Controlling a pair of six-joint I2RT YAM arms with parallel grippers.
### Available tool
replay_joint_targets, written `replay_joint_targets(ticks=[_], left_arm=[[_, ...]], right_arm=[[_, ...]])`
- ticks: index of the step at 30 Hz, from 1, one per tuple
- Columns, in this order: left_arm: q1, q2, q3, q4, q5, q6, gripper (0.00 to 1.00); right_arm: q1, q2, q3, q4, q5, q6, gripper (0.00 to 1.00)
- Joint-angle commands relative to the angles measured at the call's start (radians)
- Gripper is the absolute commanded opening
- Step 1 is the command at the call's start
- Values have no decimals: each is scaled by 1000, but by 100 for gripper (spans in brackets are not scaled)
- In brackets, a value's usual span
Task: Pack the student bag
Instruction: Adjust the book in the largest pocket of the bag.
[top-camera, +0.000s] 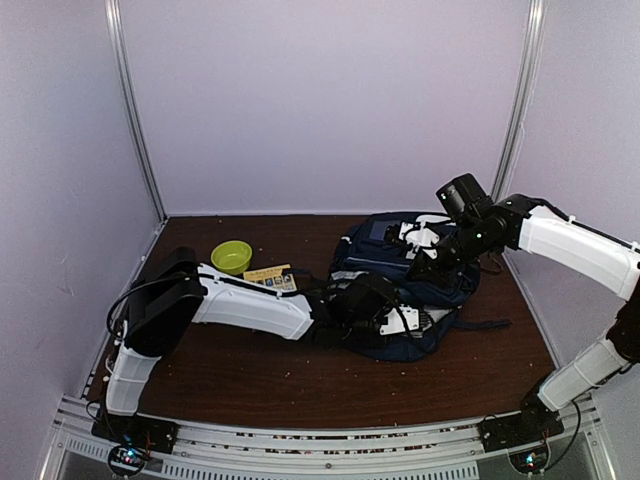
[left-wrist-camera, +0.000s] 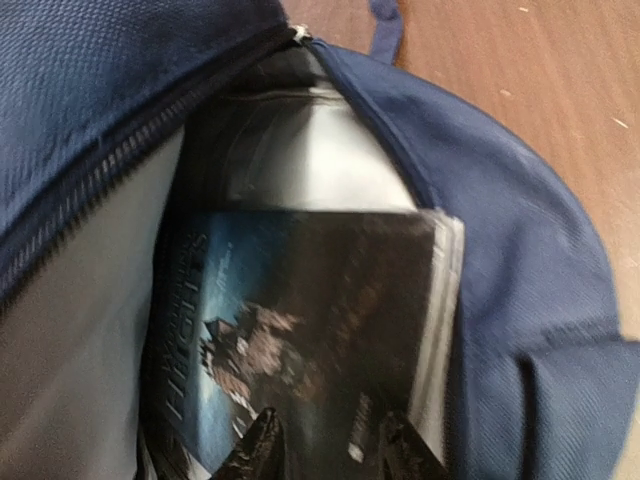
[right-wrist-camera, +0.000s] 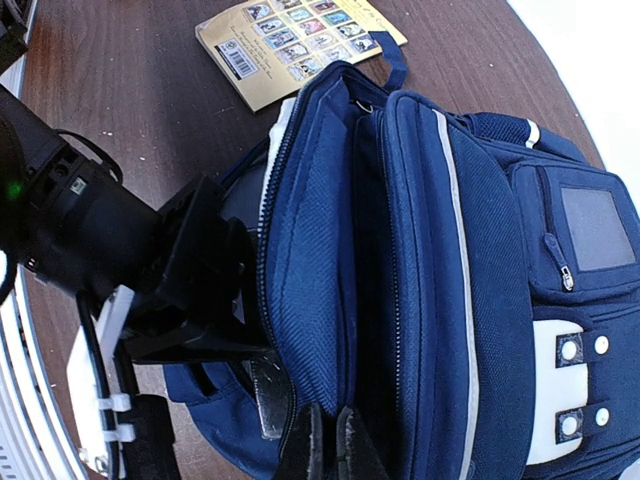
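The student bag (top-camera: 440, 285), navy with white trim, lies on the table with its main compartment unzipped. In the left wrist view a dark-covered book (left-wrist-camera: 300, 330) rests inside against the grey lining. My left gripper (left-wrist-camera: 333, 448) is in the bag's mouth, open, with its fingertips (left-wrist-camera: 262, 445) spread over the book's cover. My right gripper (right-wrist-camera: 330, 440) is shut on the edge of the bag's blue flap (right-wrist-camera: 320, 250) and holds the opening apart. From above, the right gripper (top-camera: 428, 262) sits over the bag's middle.
A green bowl (top-camera: 231, 256) stands at the back left. A yellow book with small pictures (right-wrist-camera: 300, 45) lies flat beside the bag's top handle. The bag's dark strap (top-camera: 490, 324) trails right. Booth walls close in the back and both sides.
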Motion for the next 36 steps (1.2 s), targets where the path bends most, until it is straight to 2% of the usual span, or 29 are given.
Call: replay_joint_targets(ticks=[1,12,22,26,30,36], left_arm=[[-15,-70,-77,-10,31,-5,35],[3,30,-5,-8,-85,-7,33],[79,146,181,17,-164,76,30],[102,218,321,-59,-162,46,31],[81,162,240,-5,-155,54,37],[-5,-24,15,78,-161,56,46]], right_arm=[[-6,-48,0,41,-27,-3,0],[-6,-59,-10,45,-33,2,0],[-6,-69,-20,39,-30,-2,0],[-6,-64,-24,39,-31,-1,0],[-6,-56,-35,35,-23,-9,0],[-7,-38,-44,37,-20,-24,0]])
